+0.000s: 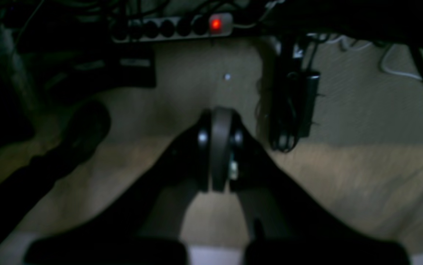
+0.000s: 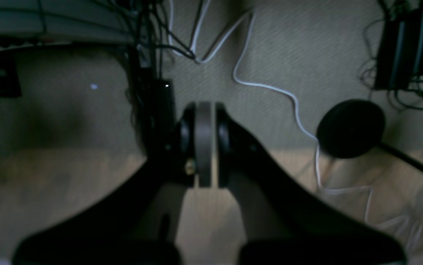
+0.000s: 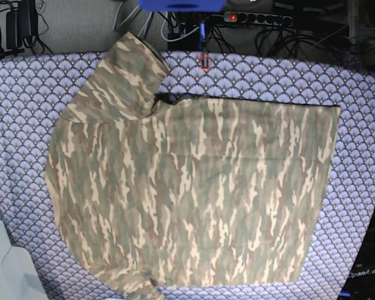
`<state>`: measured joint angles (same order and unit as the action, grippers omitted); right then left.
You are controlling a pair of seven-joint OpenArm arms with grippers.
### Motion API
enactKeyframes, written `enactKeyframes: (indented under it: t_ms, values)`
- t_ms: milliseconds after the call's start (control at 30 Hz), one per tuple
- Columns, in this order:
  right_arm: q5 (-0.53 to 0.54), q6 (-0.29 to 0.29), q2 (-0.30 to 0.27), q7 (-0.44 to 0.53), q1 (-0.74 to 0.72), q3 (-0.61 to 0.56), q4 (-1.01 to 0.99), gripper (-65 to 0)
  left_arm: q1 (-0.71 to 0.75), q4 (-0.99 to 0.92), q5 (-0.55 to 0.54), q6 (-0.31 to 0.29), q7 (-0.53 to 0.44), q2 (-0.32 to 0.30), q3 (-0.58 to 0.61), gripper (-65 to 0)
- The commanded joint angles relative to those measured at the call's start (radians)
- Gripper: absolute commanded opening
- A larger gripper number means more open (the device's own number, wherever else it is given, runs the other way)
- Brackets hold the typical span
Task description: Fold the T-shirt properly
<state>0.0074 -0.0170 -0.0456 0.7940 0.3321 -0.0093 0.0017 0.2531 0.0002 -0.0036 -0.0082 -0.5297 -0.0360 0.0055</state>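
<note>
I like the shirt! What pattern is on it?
Camouflage: tan, olive green and brown streaks on the T-shirt. It shows best in the base view.

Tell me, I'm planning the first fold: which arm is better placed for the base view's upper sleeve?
Likely right: the sleeve lies on its side of the T-shirt. Right gripper and left gripper are both shut, facing floor.

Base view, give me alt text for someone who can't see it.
A camouflage T-shirt lies spread out, not yet folded, over a lavender fan-scale tablecloth, one sleeve angled toward the top left. Neither arm is over the cloth; a power strip and cables lie beyond the far edge.
</note>
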Motion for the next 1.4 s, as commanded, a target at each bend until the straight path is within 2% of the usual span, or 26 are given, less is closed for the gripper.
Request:
enactKeyframes:
  t_ms: [0,100,167,367,567,700,900,1100,1200,1367]
  values:
    - [0.004,0.012,-0.004,0.057,0.031,0.002,-0.002,-65.0,0.025,0.0,0.004,-0.031,-0.043,-0.002,0.001,-64.5]
    - [0.004,0.012,-0.018,0.192,0.081,0.002,-0.002,-65.0,0.07,0.0,-0.003,-0.138,-0.148,-0.002,-0.005,-64.5]
    - [0.004,0.012,-0.024,0.275,0.115,0.004,-0.002,-65.0,0.094,0.0,-0.005,-0.172,-0.215,-0.002,-0.005,-64.5]
    - [0.006,0.015,-0.038,0.572,0.221,0.006,-0.002,-65.0,0.199,0.0,-0.005,-0.187,-0.485,-0.002,-0.005,-64.5]
    - [0.007,0.015,-0.04,0.586,0.292,0.006,0.037,-65.0,0.292,0.0,-0.005,-0.186,-0.784,-0.002,-0.005,-64.5]
    - [0.007,0.015,-0.04,0.586,0.371,0.006,0.143,-65.0,0.32,0.0,-0.005,-0.186,-0.783,-0.002,-0.006,-64.5]
    - [0.032,0.016,-0.04,0.585,0.58,0.006,0.476,-65.0,0.391,0.06,-0.026,-0.187,-0.784,-0.002,-0.006,-64.5]
    - [0.107,0.016,-0.053,0.583,0.767,0.006,0.82,-65.0,0.604,0.404,-0.097,-0.19,-0.781,-0.005,-0.003,-64.5]
    - [0.111,0.016,-0.056,0.583,0.826,0.006,0.924,-65.0,0.697,0.561,-0.097,-0.19,-0.78,-0.029,-0.003,-64.5]
    - [0.111,0.016,-0.058,0.568,0.884,0.006,1.068,-65.0,0.837,0.802,-0.098,-0.183,-0.777,-0.037,-0.005,-64.5]
